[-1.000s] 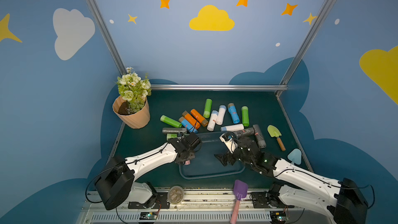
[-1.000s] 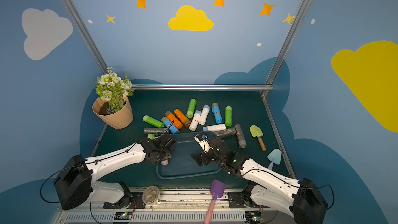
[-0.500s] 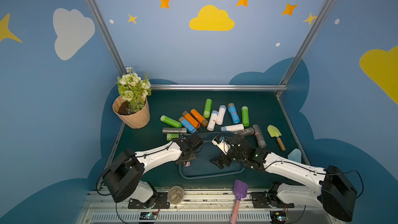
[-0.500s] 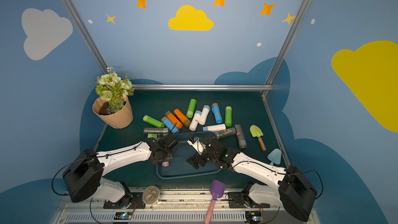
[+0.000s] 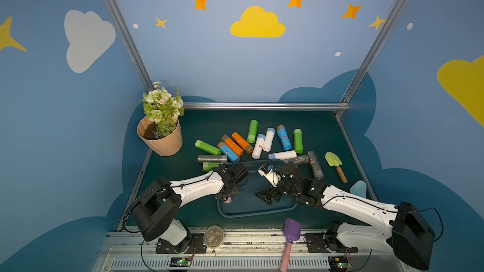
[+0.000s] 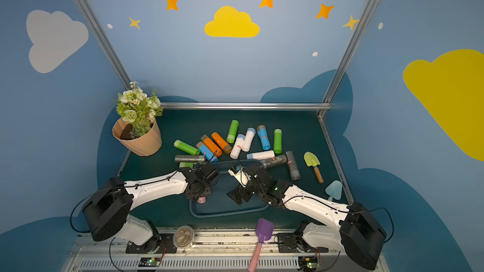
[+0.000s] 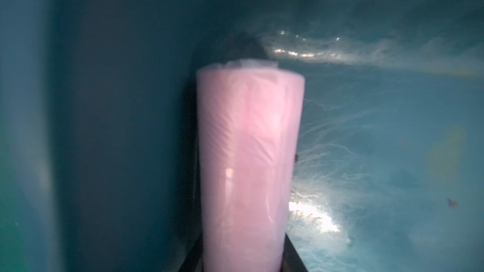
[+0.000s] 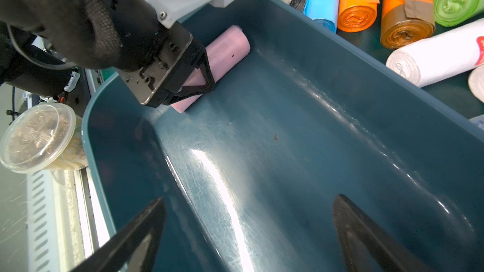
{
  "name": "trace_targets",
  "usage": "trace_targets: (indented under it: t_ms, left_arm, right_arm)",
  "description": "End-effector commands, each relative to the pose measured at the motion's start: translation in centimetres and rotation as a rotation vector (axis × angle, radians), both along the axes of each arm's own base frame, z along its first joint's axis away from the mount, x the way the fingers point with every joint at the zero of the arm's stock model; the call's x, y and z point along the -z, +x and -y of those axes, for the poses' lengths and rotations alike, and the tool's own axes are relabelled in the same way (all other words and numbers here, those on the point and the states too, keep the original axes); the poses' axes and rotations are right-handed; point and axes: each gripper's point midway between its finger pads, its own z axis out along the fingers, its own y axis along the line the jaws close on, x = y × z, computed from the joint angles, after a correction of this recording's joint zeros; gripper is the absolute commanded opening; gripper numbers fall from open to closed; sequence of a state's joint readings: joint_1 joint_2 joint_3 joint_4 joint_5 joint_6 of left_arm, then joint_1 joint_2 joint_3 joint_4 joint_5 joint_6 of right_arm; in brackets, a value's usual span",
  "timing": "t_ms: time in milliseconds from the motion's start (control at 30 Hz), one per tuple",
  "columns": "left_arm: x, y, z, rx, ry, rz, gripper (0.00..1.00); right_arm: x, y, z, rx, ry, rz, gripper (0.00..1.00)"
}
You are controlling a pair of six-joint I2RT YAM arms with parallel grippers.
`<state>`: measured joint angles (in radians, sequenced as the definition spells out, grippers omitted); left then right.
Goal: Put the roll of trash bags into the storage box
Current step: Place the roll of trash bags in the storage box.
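Note:
The storage box (image 5: 251, 215) (image 6: 225, 214) is a shallow dark teal tray at the front middle of the mat. A pink roll of trash bags (image 5: 228, 200) (image 6: 201, 200) (image 7: 248, 153) (image 8: 225, 48) lies on the box floor against its left wall (image 7: 117, 100). My left gripper (image 5: 226, 196) (image 7: 242, 257) (image 8: 199, 74) is shut on that roll, one finger on each side. My right gripper (image 5: 267, 197) (image 6: 239, 197) (image 8: 250, 198) hovers over the middle of the box (image 8: 86, 116). It is open, with nothing between its fingers.
Several coloured rolls (image 5: 237, 145) lie on the mat just behind the box. A tan flower pot (image 5: 161, 139) stands at the back left, and a green trowel (image 5: 335, 163) lies at the right. A purple shovel (image 5: 290, 234) and a clear lidded tub (image 5: 213, 236) sit at the front rail.
My right gripper has shifted a little left over the box, still open. My left gripper has stayed low at the box's left wall with the pink roll.

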<state>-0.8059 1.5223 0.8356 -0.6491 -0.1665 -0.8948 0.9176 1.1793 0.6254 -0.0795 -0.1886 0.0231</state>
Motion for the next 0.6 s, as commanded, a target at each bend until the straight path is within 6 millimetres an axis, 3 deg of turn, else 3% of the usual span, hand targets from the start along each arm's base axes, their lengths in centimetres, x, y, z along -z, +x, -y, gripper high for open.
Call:
trace_targets:
  t_ms: [0, 567]
  left_arm:
    - [-0.3, 0.0, -0.3, 0.004, 0.026, 0.0, 0.36]
    - [-1.3, 0.3, 0.1, 0.021, 0.008, 0.025, 0.42]
  right_arm:
    - [-0.8, 0.1, -0.1, 0.006, 0.027, 0.005, 0.97]
    - [-0.4, 0.3, -0.1, 0.011, 0.015, 0.001, 0.97]
